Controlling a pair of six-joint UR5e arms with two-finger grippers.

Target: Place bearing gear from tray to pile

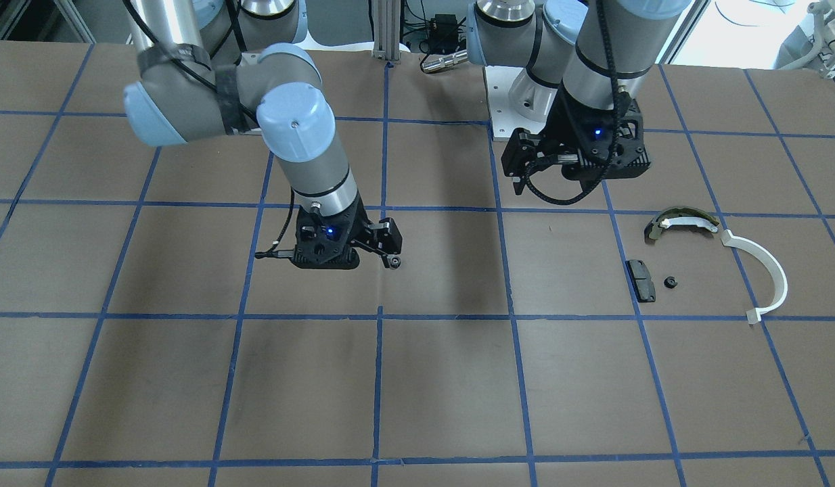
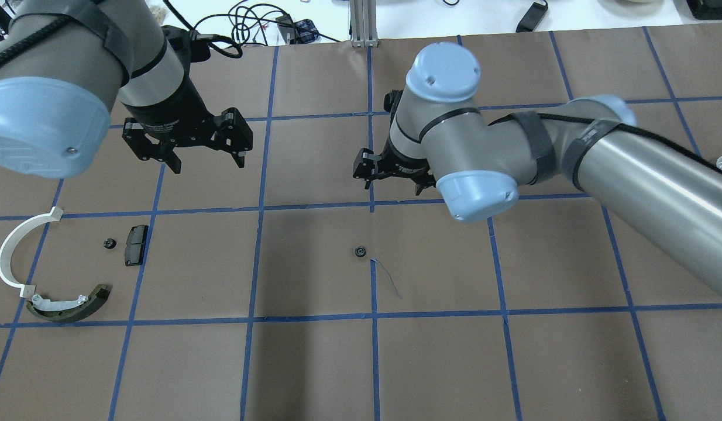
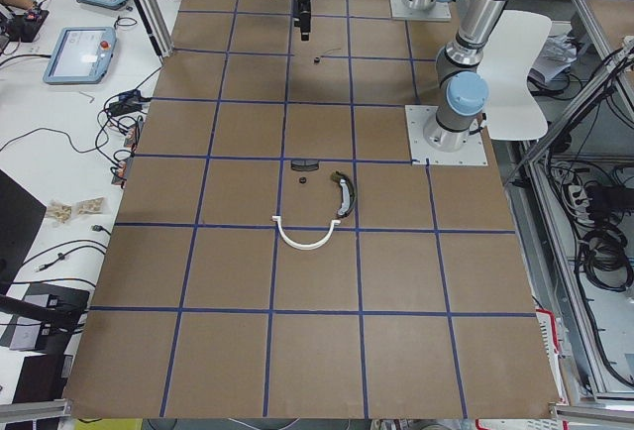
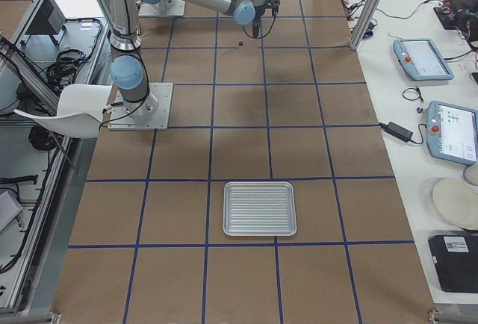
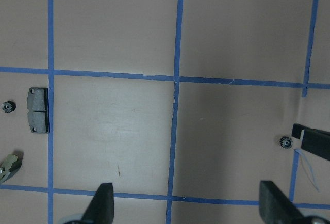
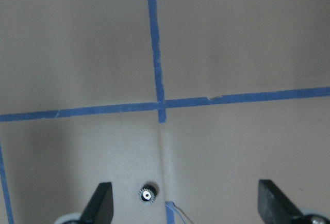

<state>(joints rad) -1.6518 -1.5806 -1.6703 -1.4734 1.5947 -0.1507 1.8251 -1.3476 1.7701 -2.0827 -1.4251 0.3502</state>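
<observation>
Mid-transfer, I judged: bearing gear (image 2: 358, 251) lay loose at the middle of the table (image 2: 314, 368), well apart from the pile (image 2: 74, 309) at left. Right gripper (image 2: 394, 180) hovered over it, jaws wide, empty; left gripper (image 2: 209, 159) likewise wide and empty, near the pile. Next needed: descend, pinch the gear. Only the right-end view showed the tray (image 4: 260, 208), bare.
</observation>
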